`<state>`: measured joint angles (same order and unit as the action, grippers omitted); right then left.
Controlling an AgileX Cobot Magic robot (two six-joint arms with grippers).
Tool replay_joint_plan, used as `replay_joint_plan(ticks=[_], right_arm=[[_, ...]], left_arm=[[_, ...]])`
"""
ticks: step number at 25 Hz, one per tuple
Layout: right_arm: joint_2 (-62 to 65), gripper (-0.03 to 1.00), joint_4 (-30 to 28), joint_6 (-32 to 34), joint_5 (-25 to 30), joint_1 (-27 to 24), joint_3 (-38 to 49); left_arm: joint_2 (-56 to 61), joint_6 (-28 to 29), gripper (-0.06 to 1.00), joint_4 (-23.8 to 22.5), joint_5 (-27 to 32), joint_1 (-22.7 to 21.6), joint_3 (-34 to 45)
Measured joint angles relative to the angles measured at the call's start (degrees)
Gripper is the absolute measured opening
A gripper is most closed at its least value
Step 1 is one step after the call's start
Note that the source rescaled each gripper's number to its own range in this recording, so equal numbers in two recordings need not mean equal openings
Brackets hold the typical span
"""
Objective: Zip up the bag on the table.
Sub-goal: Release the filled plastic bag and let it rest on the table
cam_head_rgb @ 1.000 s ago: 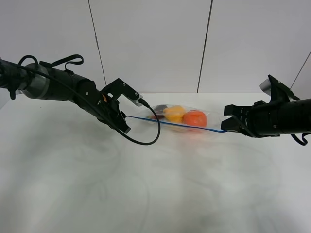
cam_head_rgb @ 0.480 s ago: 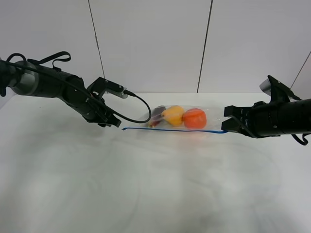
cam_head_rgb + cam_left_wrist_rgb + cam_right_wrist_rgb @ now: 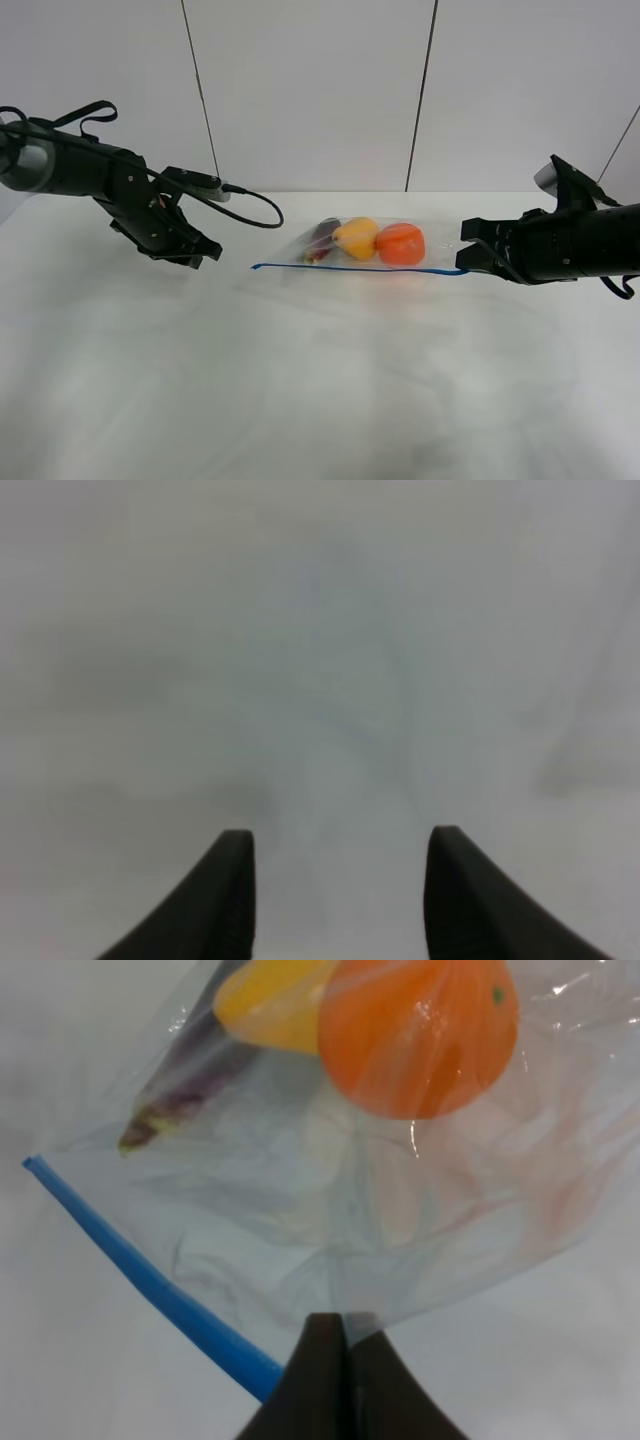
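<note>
**Bag [image 3: 362, 252] flat on table [image 3: 300, 390], one corner pinched**

Left gripper [image 3: 192, 256] hangs empty, fingers [image 3: 232, 900] apart, well left of the bag. Clear and crinkled, it shows eggplant [image 3: 322, 238], pear [image 3: 358, 236], orange [image 3: 400, 244], blue strip [image 3: 340, 268] along the near edge. Right gripper [image 3: 466, 262] clamps its right corner

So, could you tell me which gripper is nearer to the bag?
The right. The right gripper is shut on the bag at its blue zip strip; the left gripper hangs open over the table, beyond its other end.
</note>
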<state>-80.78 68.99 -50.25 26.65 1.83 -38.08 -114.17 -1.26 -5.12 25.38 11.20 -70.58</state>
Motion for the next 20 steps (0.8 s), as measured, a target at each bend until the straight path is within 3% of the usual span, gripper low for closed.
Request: replay_joint_plan(ticks=[10,20], right_arm=[[0.0,0.00,0.0,0.0,-0.2,0.0,0.0],[0.0,0.00,0.0,0.0,-0.4,0.0,0.0]], left_arm=[[8.4,0.6,0.42,-0.1,3.6,-6.2,0.0],[19.7,0.2,0.42,-0.2,9.5,-8.4,0.0]])
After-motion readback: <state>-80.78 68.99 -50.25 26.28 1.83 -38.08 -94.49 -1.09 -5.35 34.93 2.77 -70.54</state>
